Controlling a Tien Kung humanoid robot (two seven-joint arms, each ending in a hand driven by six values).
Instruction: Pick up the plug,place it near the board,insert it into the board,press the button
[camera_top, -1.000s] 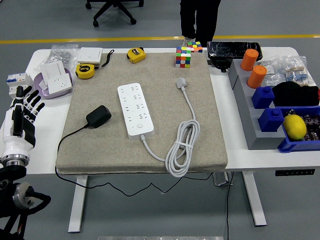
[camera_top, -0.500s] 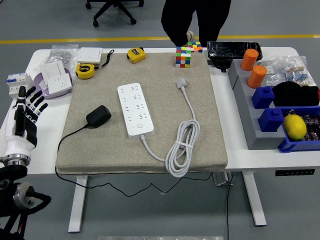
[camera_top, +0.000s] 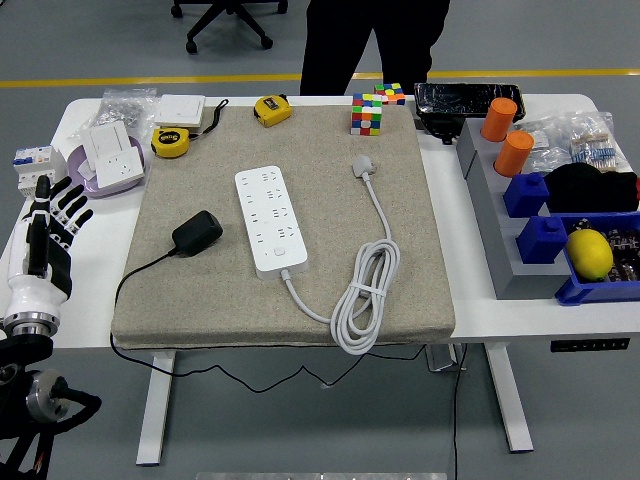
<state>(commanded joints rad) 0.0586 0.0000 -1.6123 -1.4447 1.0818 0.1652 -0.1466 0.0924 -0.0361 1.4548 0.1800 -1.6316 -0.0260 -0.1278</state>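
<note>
Left hand open and empty at the table's left edge, off the mat; black plug lies near the mat's left edge, bare mat between it and the board

bright, even overhead light — soft short shadows under the black plug and coiled white cable. sharp focus throughout, no blur — mild glare on white bench.

Open mat lies between the left robot hand and the black plug; only its thin cord crosses that path.
</note>
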